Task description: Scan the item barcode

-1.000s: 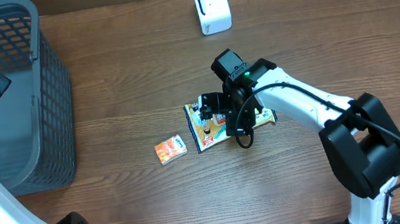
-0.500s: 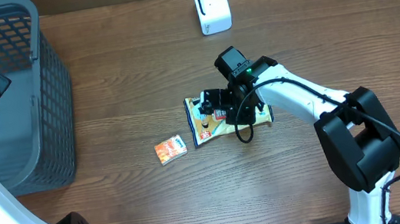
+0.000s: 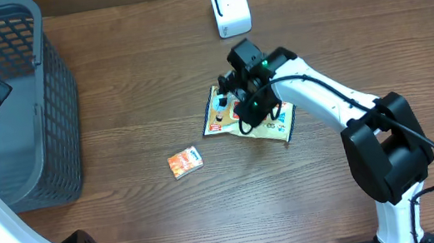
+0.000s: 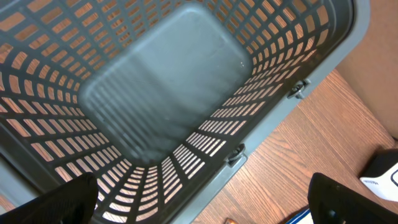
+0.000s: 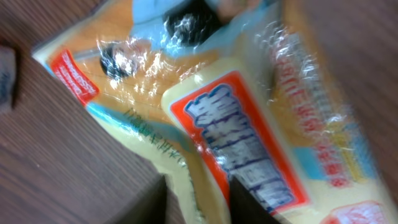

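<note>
The item is a yellow snack packet (image 3: 260, 118) with orange and blue print, at the table's middle. My right gripper (image 3: 240, 95) is opening over its upper left part, and the packet lies tilted under it. In the right wrist view the packet (image 5: 249, 106) fills the frame, and an edge of it shows between the two dark fingers (image 5: 155, 202) of my right gripper (image 5: 199, 199). No barcode shows in any view. My left gripper (image 4: 205, 208) is open above the grey basket (image 4: 155, 81), holding nothing. The white scanner (image 3: 230, 7) stands at the back centre.
A small orange packet (image 3: 184, 162) lies on the wood to the left of the item. The grey mesh basket (image 3: 26, 105) takes up the table's left end. The scanner's corner (image 4: 382, 171) shows at the right edge of the left wrist view.
My right gripper has shut on the yellow packet, then turned and shifted it a little toward the back of the table, and is now opening. The left arm has not moved.
</note>
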Controlling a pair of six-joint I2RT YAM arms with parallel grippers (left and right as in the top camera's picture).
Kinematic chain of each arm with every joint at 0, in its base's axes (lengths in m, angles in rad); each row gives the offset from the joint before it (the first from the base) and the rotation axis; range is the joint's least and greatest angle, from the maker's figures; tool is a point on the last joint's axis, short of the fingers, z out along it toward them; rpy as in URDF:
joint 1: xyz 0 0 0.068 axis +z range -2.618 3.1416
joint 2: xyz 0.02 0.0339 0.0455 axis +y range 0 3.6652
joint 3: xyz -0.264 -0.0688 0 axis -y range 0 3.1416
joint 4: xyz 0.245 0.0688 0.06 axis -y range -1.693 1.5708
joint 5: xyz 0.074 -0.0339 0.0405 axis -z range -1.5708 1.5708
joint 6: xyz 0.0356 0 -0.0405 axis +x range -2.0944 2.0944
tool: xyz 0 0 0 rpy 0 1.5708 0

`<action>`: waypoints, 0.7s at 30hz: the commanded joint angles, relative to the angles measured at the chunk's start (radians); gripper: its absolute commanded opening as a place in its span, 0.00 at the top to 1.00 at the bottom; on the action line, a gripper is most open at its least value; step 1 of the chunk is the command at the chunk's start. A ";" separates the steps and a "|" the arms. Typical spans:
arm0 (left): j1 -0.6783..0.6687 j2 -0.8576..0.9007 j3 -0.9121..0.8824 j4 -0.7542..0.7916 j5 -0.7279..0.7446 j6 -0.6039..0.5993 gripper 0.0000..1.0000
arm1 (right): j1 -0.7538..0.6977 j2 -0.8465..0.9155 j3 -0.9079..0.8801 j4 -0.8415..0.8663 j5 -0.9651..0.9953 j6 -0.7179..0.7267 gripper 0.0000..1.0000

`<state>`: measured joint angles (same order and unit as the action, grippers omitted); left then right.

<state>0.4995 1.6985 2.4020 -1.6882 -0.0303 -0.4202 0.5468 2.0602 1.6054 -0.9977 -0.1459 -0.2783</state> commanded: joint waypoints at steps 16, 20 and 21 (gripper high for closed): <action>0.004 0.001 0.003 -0.001 0.005 -0.010 0.00 | -0.005 0.078 0.023 -0.018 0.067 -0.584 0.00; 0.004 0.001 0.003 -0.001 0.005 -0.010 0.00 | -0.006 0.104 -0.019 0.036 0.086 -0.590 0.00; 0.004 0.001 0.003 -0.001 0.005 -0.010 0.00 | -0.006 0.106 -0.033 0.056 0.093 -0.590 0.00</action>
<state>0.4995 1.6985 2.4020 -1.6878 -0.0303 -0.4198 0.5495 2.1452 1.6100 -0.9756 -0.0662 -0.8284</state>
